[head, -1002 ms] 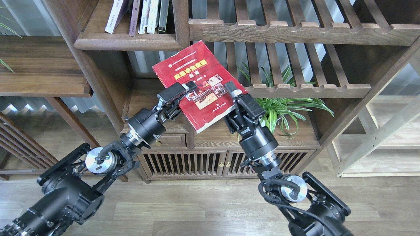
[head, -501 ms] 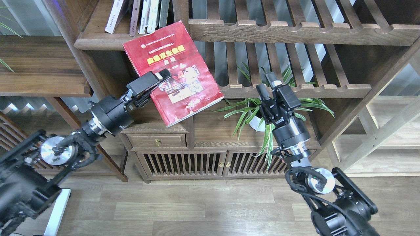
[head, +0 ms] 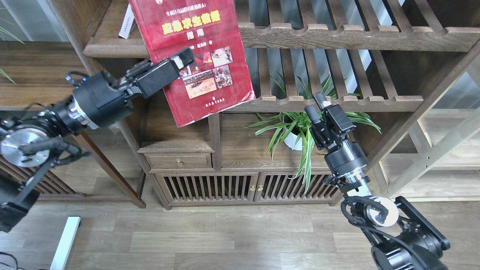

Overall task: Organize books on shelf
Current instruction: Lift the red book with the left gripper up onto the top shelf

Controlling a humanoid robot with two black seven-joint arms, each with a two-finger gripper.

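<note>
Head view: left gripper (head: pixel 179 62) is clamped on the red book (head: pixel 198 56), held tilted in front of the shelf (head: pixel 112 48) and covering part of its left half. Right gripper (head: pixel 318 107) hangs empty with fingers parted, well right of the book, before a plant (head: pixel 296 123).

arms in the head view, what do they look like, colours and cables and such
Both arms are matte black with chunky cylindrical joints, silver metal discs at the wrists and loose black cables looped outside. The left end effector and right end effector are boxy black two-finger units with dark fingertip pads.
</note>
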